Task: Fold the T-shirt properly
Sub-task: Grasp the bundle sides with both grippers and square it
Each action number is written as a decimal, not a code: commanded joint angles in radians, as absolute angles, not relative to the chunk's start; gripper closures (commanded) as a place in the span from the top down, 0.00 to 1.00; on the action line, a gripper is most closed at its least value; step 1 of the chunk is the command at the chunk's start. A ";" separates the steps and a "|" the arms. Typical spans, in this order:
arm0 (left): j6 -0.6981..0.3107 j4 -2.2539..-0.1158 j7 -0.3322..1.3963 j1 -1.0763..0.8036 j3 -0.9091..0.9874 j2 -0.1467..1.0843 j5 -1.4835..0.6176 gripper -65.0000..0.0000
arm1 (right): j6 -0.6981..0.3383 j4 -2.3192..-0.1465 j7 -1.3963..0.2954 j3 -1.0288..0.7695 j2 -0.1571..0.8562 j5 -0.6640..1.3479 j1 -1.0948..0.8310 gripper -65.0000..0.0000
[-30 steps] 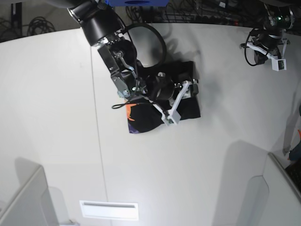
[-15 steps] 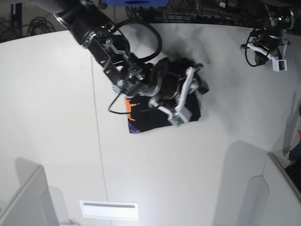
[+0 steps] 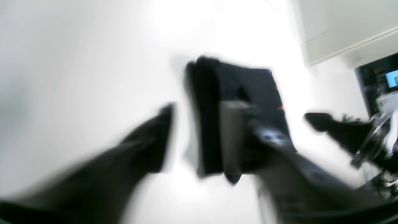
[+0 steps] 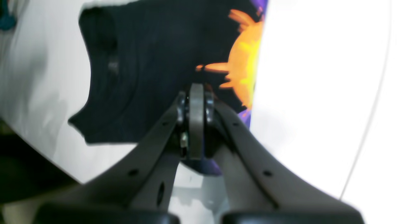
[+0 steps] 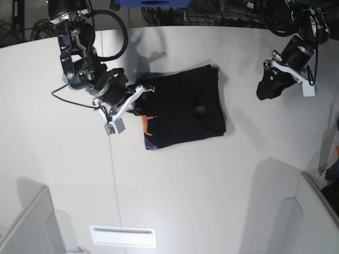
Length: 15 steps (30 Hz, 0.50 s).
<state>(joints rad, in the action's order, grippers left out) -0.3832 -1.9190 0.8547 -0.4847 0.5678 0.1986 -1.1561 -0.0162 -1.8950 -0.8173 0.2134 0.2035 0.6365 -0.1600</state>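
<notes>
The black T-shirt (image 5: 185,108) lies folded in a rough rectangle on the white table (image 5: 212,180), its orange and purple print (image 5: 147,127) at the left edge. My right gripper (image 5: 140,106) hovers at that left edge. In the right wrist view its fingers meet (image 4: 196,93) over the black cloth (image 4: 140,62) beside the orange print (image 4: 245,74), with no cloth seen between them. My left gripper (image 5: 269,85) is off to the shirt's right, apart from it. In the blurred left wrist view its fingers (image 3: 155,137) stand apart, the folded shirt (image 3: 236,93) beyond them.
A table seam (image 5: 112,169) runs front to back under the right arm. A white slotted plate (image 5: 123,236) lies near the front edge. Grey box corners stand at front left (image 5: 29,222) and front right (image 5: 312,211). Cables lie along the back edge (image 5: 222,13).
My right arm has drawn back left from over the shirt's middle to its left edge, leaving the shirt flat. My left arm has swung down and left from the back right corner.
</notes>
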 commanded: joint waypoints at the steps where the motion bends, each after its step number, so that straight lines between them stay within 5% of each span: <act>1: -0.394 -1.933 0.843 -0.464 0.538 0.206 -1.187 0.71 | -0.030 -1.916 -0.799 0.209 0.222 0.651 -0.162 0.00; 5: -0.392 -1.877 0.843 -0.383 0.432 0.206 -1.187 0.99 | -0.036 -1.916 -0.797 0.193 0.245 0.651 -0.183 0.00; 15: -0.229 -1.656 0.842 -0.271 0.306 0.176 -1.185 1.00 | -0.038 -1.916 -0.797 0.119 0.246 0.651 -0.220 0.00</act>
<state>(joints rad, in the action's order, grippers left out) -0.2211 -1.6405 0.8558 -0.2794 0.3031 0.1680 -1.1587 -0.0277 -1.8977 -0.8143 0.1215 0.2451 0.6395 -0.2276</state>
